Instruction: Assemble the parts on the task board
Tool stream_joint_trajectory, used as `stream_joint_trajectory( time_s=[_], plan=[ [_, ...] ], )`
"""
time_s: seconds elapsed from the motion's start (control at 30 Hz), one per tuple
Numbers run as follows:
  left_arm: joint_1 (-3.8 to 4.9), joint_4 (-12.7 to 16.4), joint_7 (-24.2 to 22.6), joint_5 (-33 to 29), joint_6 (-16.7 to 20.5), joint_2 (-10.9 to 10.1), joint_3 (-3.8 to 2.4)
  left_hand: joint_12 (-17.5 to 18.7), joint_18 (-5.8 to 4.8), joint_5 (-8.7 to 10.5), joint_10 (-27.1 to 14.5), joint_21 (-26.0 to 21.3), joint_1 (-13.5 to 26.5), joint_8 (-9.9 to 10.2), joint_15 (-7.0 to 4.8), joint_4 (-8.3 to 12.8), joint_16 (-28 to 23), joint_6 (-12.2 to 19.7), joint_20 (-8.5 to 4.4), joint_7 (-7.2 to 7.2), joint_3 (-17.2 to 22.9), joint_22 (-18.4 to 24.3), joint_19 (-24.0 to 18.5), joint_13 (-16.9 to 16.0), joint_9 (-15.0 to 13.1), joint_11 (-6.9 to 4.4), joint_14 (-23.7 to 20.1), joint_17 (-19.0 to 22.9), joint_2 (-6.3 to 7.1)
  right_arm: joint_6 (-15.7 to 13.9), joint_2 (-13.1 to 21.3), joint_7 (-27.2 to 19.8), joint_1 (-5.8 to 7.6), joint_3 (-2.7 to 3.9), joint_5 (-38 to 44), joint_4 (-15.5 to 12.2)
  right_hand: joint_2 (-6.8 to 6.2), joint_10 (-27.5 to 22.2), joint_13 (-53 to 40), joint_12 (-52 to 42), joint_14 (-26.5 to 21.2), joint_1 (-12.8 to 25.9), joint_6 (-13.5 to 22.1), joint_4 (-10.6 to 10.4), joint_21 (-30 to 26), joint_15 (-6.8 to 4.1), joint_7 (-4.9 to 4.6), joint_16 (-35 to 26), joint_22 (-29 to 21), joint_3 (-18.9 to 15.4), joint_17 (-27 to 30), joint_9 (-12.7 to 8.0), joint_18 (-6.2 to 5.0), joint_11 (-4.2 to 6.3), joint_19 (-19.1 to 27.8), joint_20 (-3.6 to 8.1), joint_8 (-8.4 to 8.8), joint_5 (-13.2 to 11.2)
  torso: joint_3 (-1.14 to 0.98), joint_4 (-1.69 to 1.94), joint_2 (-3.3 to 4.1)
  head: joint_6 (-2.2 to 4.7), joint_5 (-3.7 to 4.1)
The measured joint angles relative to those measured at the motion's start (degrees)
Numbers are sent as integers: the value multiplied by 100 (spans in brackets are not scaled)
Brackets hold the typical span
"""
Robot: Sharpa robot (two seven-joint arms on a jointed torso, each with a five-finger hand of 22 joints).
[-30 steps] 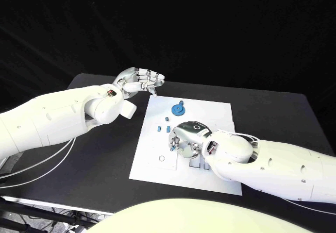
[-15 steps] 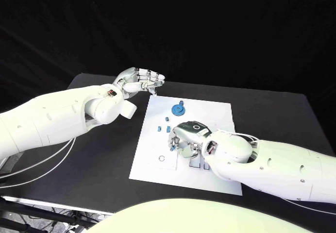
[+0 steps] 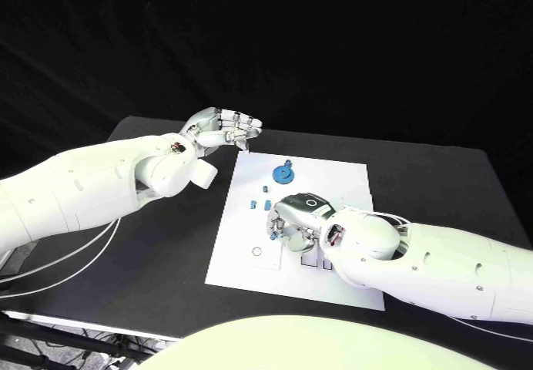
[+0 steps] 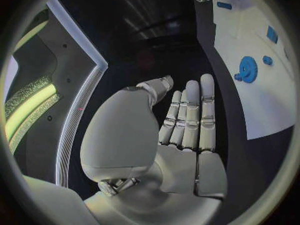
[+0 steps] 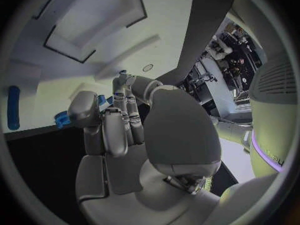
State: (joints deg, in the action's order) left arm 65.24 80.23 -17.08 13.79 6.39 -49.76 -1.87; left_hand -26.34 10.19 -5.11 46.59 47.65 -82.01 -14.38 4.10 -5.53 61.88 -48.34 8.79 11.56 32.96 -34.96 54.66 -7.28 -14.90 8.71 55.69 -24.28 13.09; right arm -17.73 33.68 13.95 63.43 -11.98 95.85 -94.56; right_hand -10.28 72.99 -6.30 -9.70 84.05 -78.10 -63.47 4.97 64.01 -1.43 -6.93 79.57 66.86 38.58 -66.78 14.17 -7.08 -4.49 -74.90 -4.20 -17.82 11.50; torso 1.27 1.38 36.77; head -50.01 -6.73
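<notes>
Fingers of the right hand [image 3: 298,223] curled over the board's [image 3: 344,176] middle, grip unclear, left hand [image 3: 222,127] loosely curled, empty, off its far corner near the gear [image 3: 283,174]; the right hand was holding still.

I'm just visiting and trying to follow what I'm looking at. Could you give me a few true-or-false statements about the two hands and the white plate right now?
1. The right hand is over the task board. True.
2. The left hand is holding the blue gear. False: the blue gear lies on the board, and the left hand is off the board's far corner, over the black table, with nothing seen in it.
3. The blue gear sits on the far part of the board, beyond the right hand. True.
4. The board hangs over the table's edge. False: it lies wholly on the table.
5. In the left wrist view, the left hand's fingers are stretched out straight. True.
</notes>
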Motion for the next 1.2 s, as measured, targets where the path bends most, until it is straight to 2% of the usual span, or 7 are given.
stream_joint_trajectory(
  time_s=[1.0, 1.1, 1.2],
  plan=[
    [0, 7, 33, 22, -34, -4, 0, 0, 0, 0, -21, 0, 0, 0, 0, 0, 0, 0, 0, 0, 0, 0, 0, 6, 5, -22, 0, 4, 0, 83, -86, 23, -5, 6, 4, 113, -23, 20, -1, 0, 0, 22, 18, 18, -23, 0, 18, 0, -16, 17, 15, 8, 0, 20, 3, 2, -13, 16, 2, 2, -1, 0, 9],
    [0, 9, 36, 25, -34, -6, 0, 0, -1, 0, -21, 0, 0, 0, 0, 0, 0, 0, 0, 0, 0, 0, 0, 6, 5, -22, 0, 4, 0, 89, -87, 29, -3, 7, 4, 116, -21, -4, -1, 53, 0, 40, 99, 18, -78, 0, -61, 0, -43, 17, 23, 30, -1, 45, 74, -12, 19, 16, 2, 2, -1, 0, 8],
    [0, 10, 39, 27, -34, -8, 0, 0, 0, 0, -21, 0, 0, 0, 0, 0, 0, 0, 0, 0, 0, 0, 0, 6, 5, -22, 0, 4, 0, 99, -88, 42, -2, 8, 4, 116, 2, -1, -1, 68, 0, 77, 127, 18, -99, 0, -88, 12, -48, 17, 23, 31, -1, 62, 85, -23, 33, 15, 2, 2, -1, 0, 11]
  ],
)
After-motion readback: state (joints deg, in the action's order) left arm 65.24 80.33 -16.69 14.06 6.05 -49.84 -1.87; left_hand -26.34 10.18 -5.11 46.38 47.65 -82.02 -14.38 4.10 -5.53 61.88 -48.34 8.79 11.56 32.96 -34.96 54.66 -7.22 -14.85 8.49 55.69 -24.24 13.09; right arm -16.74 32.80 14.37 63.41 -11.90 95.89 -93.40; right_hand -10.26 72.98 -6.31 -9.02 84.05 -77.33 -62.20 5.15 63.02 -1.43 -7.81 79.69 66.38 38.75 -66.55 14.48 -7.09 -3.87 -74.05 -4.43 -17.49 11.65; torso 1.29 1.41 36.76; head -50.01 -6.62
